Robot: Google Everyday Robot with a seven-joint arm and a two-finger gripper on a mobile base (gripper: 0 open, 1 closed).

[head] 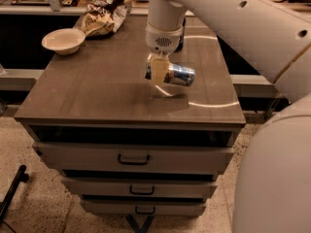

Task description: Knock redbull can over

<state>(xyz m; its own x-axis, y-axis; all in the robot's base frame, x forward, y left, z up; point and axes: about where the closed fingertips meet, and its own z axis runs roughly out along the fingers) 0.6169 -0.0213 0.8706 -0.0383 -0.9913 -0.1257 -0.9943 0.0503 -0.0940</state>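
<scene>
A white robot arm reaches down from the upper right over a dark worktop that tops a chest of drawers. Its gripper hangs over the middle of the worktop, slightly right of centre. The jaws are closed on the redbull can, which lies horizontal, its silver-and-blue body pointing right from the jaws. A shadow just below suggests the can is held slightly above the surface, not resting on it. At the far left sit a white bowl and, beside it, a crumpled snack bag.

The can is already on its side, so the step in hand appears to be setting it down. To do this well, lower the can until it touches the worktop before opening the jaws. Keep it level and release gently, since a round can may roll toward the near or far edge. Then lift straight up so the jaws do not drag it.
</scene>
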